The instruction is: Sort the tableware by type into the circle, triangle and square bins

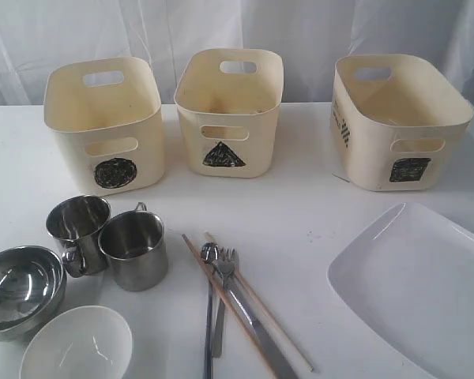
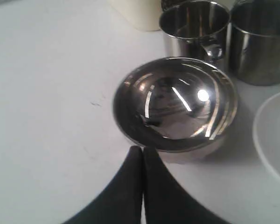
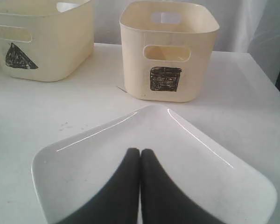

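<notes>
Markings: the circle bin (image 1: 107, 130) bore a black scribbled disc on its front, the triangle bin (image 1: 229, 110) a black scribbled triangle, and the square bin (image 1: 399, 118) a black scribbled square, with a dark chequered patch on its side wall.
Bins: three cream plastic tubs, rounded-rectangular with handle slots, stood in a row across the upper frame: circle at upper left, triangle at centre, square at upper right.
Mugs: two cylinders of polished steel with handles; the rear mug (image 1: 77, 223) and the front mug (image 1: 134, 251) stood side by side, left of centre.
Bowls: two; the steel bowl (image 1: 20, 288), round and mirror-bright, was at lower left, with the glossy white bowl (image 1: 77, 343) just beside it at the bottom edge.
Cutlery: one steel spoon (image 1: 208, 252), one fork (image 1: 226, 260) and one knife (image 1: 261, 335) lay bunched with a pair of wooden chopsticks (image 1: 294, 353) at lower centre.
Plate: one large white plate (image 1: 419, 284), glossy and rectangular with rounded corners, was at lower right.
Desk: the desk (image 1: 300, 205) was white and smooth.
Left hand: the left hand (image 2: 143, 151) had its black fingers pressed together, holding nothing, near the steel bowl's rim.
Right hand: the right hand (image 3: 140, 151) was closed and empty, seen against the plate.
</notes>
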You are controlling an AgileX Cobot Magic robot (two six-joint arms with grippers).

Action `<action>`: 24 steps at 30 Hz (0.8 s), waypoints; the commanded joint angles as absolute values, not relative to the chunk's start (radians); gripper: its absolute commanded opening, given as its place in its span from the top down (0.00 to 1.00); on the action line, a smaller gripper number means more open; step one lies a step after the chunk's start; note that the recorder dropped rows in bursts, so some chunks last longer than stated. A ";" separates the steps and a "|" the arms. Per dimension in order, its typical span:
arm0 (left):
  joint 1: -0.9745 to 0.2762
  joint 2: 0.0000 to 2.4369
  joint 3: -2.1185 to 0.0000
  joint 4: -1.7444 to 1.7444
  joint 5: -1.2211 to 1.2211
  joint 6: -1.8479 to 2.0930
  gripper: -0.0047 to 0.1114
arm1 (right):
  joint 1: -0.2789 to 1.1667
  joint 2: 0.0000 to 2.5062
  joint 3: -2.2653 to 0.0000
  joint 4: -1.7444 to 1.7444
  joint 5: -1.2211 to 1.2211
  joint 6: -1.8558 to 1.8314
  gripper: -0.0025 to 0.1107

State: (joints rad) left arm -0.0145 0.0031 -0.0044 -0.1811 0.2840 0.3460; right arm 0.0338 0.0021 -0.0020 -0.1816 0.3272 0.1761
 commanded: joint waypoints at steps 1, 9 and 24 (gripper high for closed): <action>-0.012 0.000 0.000 -0.110 0.093 0.467 0.96 | 0.039 0.000 0.000 -0.184 0.313 0.181 0.98; -0.012 0.000 0.000 -0.112 -0.284 0.368 0.96 | 0.039 0.000 0.000 -0.184 0.313 0.181 0.98; -0.012 0.000 0.000 -0.194 -0.557 -0.644 0.96 | 0.039 0.000 0.000 -0.184 0.313 0.181 0.98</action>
